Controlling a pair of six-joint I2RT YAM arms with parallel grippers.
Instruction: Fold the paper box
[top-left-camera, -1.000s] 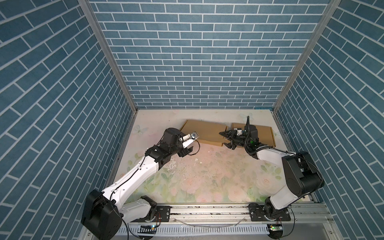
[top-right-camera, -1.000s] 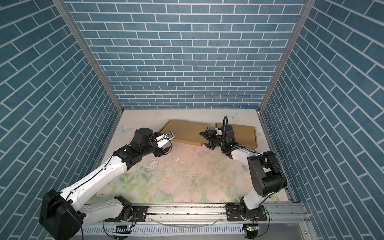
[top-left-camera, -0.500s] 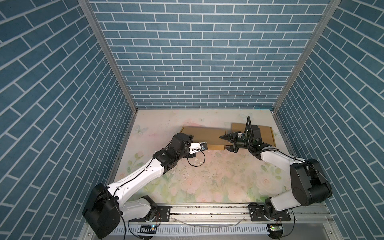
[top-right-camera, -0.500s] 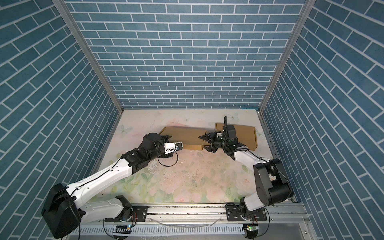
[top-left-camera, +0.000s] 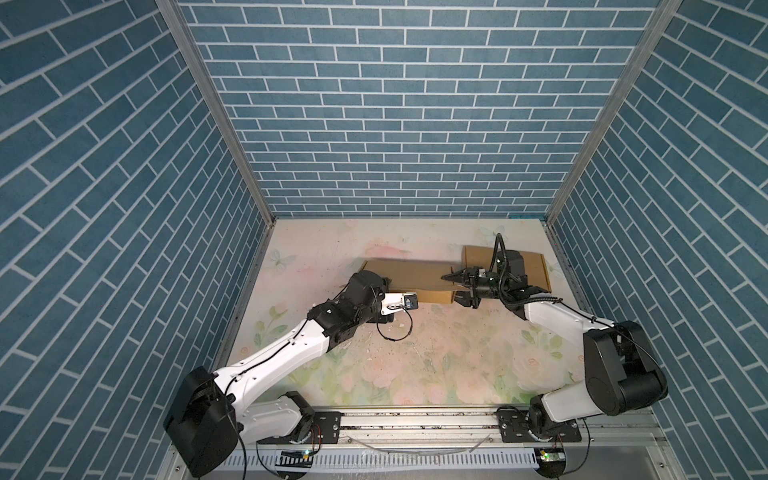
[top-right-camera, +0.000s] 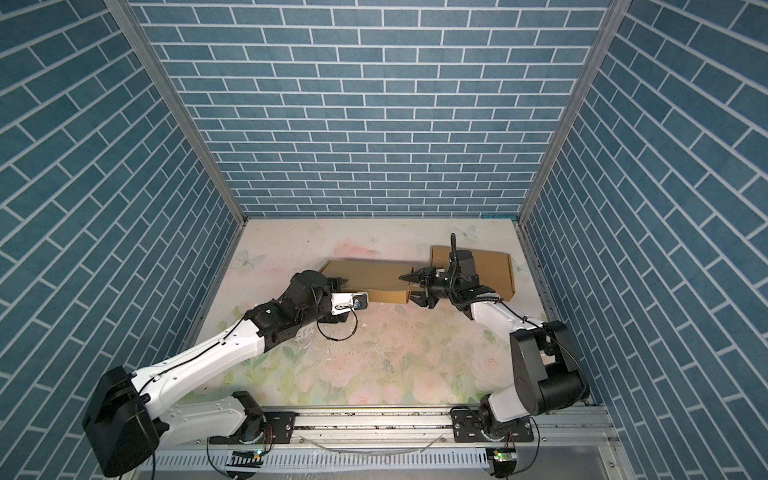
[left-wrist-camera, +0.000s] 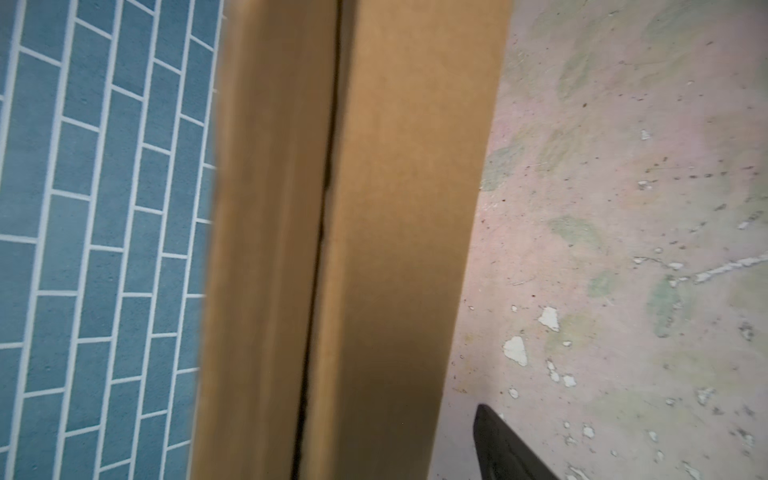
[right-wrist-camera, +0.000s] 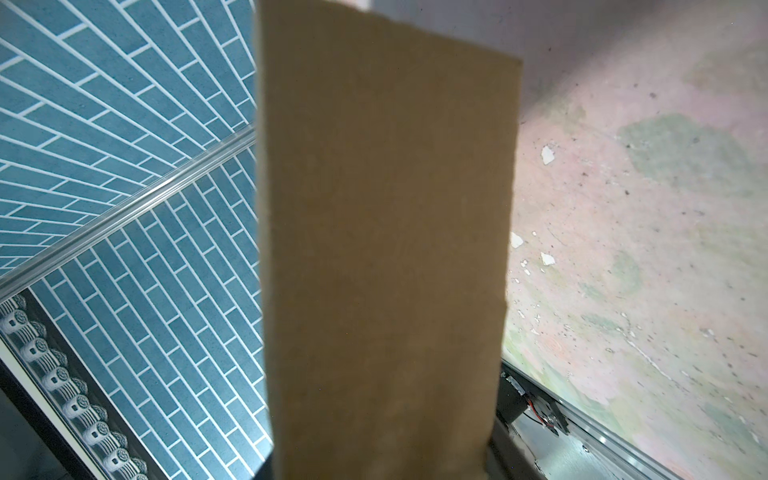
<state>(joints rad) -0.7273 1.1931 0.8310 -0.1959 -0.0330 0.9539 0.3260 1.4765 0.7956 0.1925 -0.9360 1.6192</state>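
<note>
Broadly, the floral worktop (top-left-camera: 415, 365) carries the brown paper box (top-left-camera: 411, 276) on its far half, toward the right. Both top views show this whole; neither wrist view does. Its right part lies flat, and its left part stands folded into a long low wall. Only the left wrist view shows a seam (left-wrist-camera: 324, 208) between two layers. The right gripper (top-left-camera: 455, 287) pinches that wall's right end between half-spread fingers. The left gripper (top-right-camera: 338, 284) sits at the opposite end, one finger (left-wrist-camera: 503, 449) just beside the card; whether its fingers clamp I cannot tell.
</note>
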